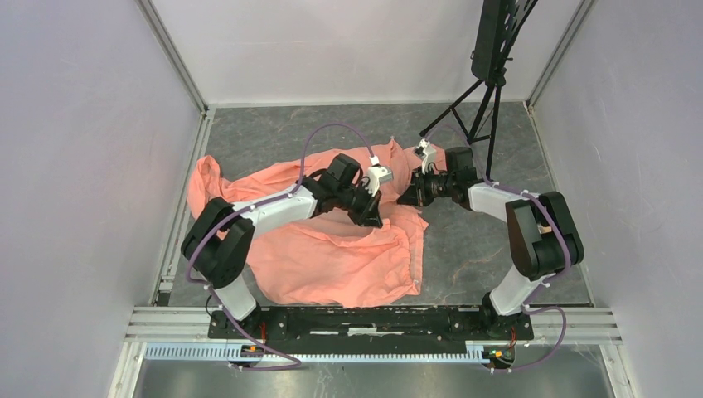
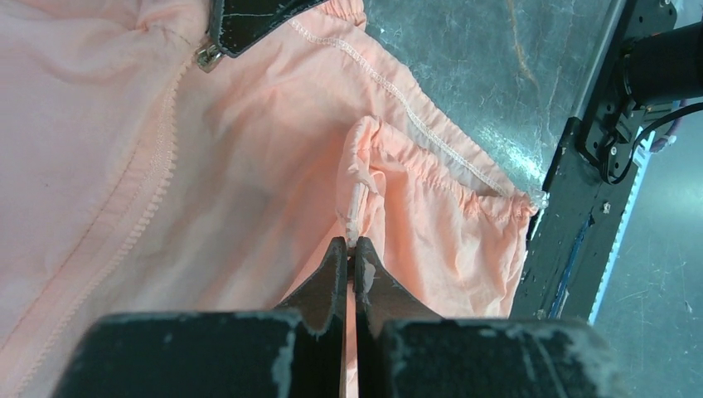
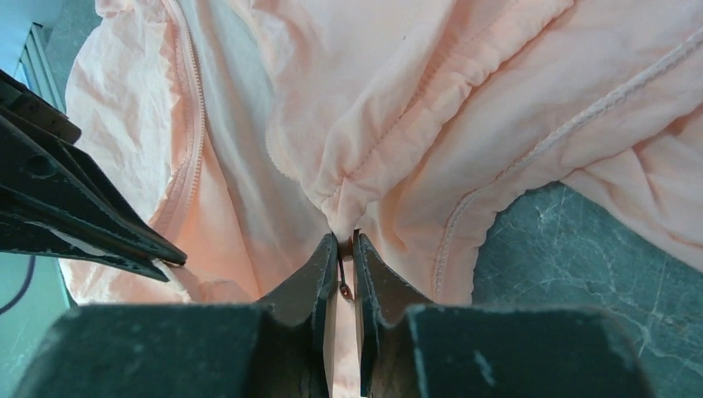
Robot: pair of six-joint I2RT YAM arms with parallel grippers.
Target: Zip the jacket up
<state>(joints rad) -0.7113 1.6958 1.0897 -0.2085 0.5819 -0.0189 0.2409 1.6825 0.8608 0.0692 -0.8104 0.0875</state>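
Observation:
The salmon-pink jacket [image 1: 332,257] lies crumpled on the grey table, its gathered hem toward the right. My left gripper [image 1: 373,217] is shut on the lower end of the pale zipper strip [image 2: 355,211], just above the gathered hem [image 2: 448,178]. My right gripper [image 1: 408,197] is close to its right, shut on a small metal zipper pull [image 3: 341,278] with bunched fabric above it. In the left wrist view the right gripper's fingers [image 2: 249,21] show at the top with the metal slider [image 2: 207,56] at their tip. A zipper row [image 2: 153,182] runs down the left.
A black tripod stand [image 1: 489,83] stands at the back right. An aluminium rail with the arm bases [image 1: 373,319] runs along the near edge. Grey enclosure walls [image 1: 83,166] close in both sides. Bare table [image 1: 481,249] lies right of the jacket.

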